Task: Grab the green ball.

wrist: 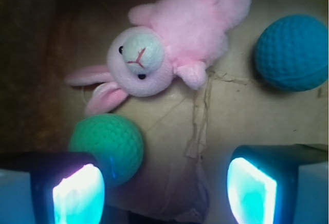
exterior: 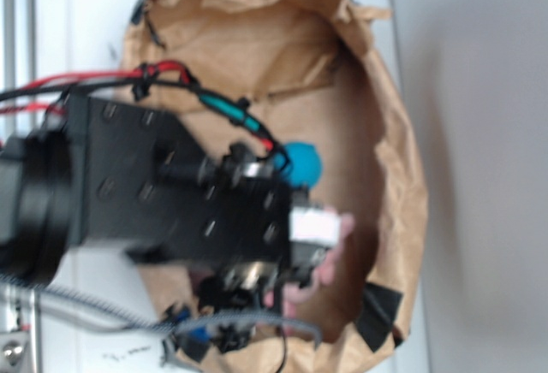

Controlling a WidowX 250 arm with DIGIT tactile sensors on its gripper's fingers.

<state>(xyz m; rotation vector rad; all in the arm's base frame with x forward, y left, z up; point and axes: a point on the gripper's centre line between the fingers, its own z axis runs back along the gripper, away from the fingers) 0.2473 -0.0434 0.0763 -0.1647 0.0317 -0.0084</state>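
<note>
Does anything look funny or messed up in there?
A little. The fluffy pink plush bunny is flopped on its back, and the crumpled brown paper liner under it is creased and torn. The ribbed green ball and dimpled blue ball look fine.

small mint-green ribbed rubber ball: fine grid texture. round blue-teal dimpled ball: same grid pattern. fluffy pink plush bunny: pale face, black eyes, red stitched nose. crumpled brown paper bag: plain tan
</note>
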